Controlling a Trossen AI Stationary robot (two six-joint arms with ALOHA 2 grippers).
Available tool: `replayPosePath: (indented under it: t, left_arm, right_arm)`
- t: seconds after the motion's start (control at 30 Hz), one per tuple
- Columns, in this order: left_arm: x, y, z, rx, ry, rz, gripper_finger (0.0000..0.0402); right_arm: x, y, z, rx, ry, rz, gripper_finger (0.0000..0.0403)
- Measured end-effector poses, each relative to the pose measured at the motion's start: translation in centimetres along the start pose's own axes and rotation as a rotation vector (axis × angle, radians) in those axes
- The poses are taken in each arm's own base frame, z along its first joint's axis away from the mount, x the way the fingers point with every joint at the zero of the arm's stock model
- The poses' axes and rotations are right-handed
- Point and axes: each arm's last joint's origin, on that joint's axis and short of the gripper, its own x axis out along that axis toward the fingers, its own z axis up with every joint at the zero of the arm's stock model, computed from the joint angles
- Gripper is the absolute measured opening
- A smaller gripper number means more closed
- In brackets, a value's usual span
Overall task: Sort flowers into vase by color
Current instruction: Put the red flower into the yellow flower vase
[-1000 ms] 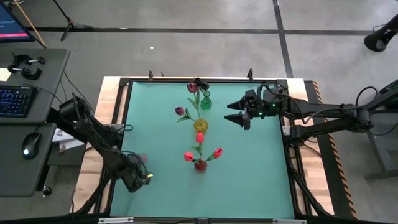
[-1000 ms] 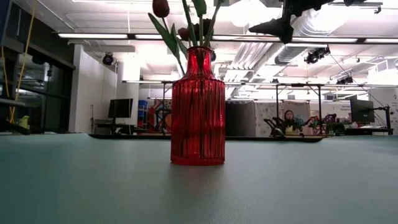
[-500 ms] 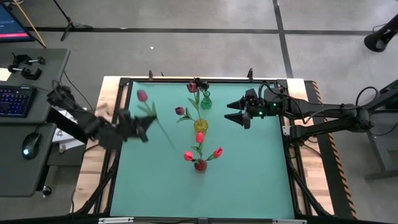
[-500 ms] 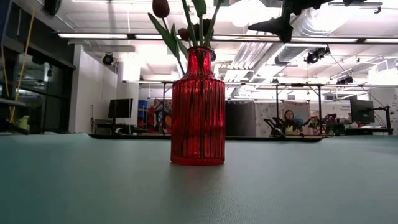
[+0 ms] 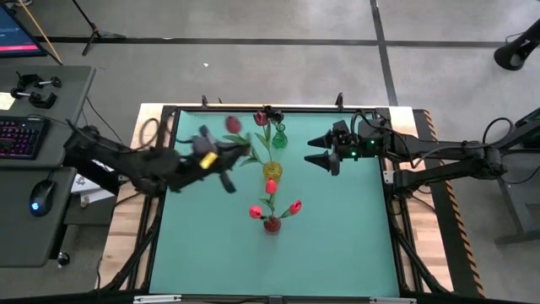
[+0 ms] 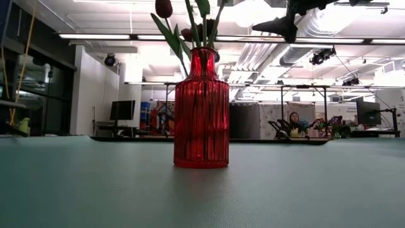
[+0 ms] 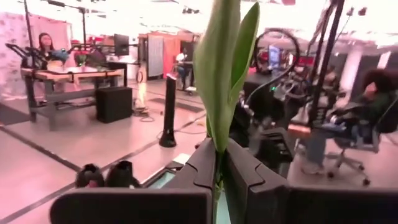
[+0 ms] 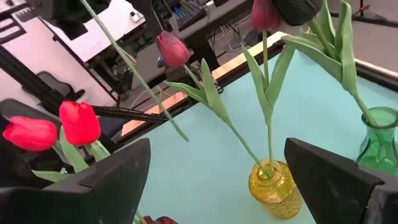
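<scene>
The left gripper (image 5: pixel 221 163), clamped on a pink-headed artificial tulip with a long green stem (image 5: pixel 233 125), hovered at nine o'clock of the yellow ribbed glass vase (image 5: pixel 272 170), higher than the parted right gripper (image 5: pixel 320 154)

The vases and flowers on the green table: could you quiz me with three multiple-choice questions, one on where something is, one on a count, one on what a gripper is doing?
1. Where does the yellow vase stand?
A. Between the green vase and the red vase
B. At the table's corner
C. On the floor

2. How many vases are on the table?
A. One
B. Three
C. Five

3. What is the left gripper doing?
A. Resting open on the table
B. Gripping a vase
C. Holding a flower by its stem

Answers: 1 A, the three stand in a row in the high view. 2 B, green, yellow and red. 3 C, the left wrist view shows the fingers pinching the stem.
</scene>
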Motion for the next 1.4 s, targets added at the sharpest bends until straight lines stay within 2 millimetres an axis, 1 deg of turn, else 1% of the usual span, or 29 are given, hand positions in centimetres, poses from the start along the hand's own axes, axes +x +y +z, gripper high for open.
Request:
replayPosePath:
  t: [0.1, 0.27, 0.37, 0.5, 0.6, 0.83, 1.27, 1.4]
  left_arm:
    - [2.2, -0.6, -0.9, 0.031, 0.020, 0.018, 0.0000]
    - [5.5, -0.5, -3.9, 0.082, 0.088, 0.082, 0.0000]
    - [6.9, -0.1, -5.3, 0.089, 0.116, 0.123, 0.0000]
    - [8.3, 0.2, -7.0, 0.091, 0.158, 0.159, 0.0000]
    - [8.6, 0.2, -7.5, 0.092, 0.168, 0.166, 0.0000]
    - [8.3, 0.4, -8.3, 0.118, 0.231, 0.204, 0.0000]
    - [8.6, 0.6, -8.5, 0.111, 0.238, 0.201, 0.0000]
    - [8.6, 0.5, -8.5, 0.085, 0.236, 0.202, 0.0000]
  right_arm:
    - [0.0, 0.0, 0.0, -0.019, 0.000, -0.001, 0.0359]
    - [0.0, 0.0, 0.0, -0.045, 0.000, -0.001, 0.0359]
    - [0.0, 0.0, 0.0, -0.045, 0.000, -0.001, 0.0359]
    - [0.0, 0.0, 0.0, -0.045, 0.001, -0.001, 0.0359]
    - [0.0, 0.0, 0.0, -0.045, 0.004, -0.003, 0.0359]
    - [0.0, -0.1, -0.1, -0.044, 0.014, -0.007, 0.0359]
    - [0.0, -0.1, -0.1, -0.044, 0.014, -0.007, 0.0359]
    - [0.0, -0.1, -0.1, -0.044, 0.014, -0.007, 0.0359]
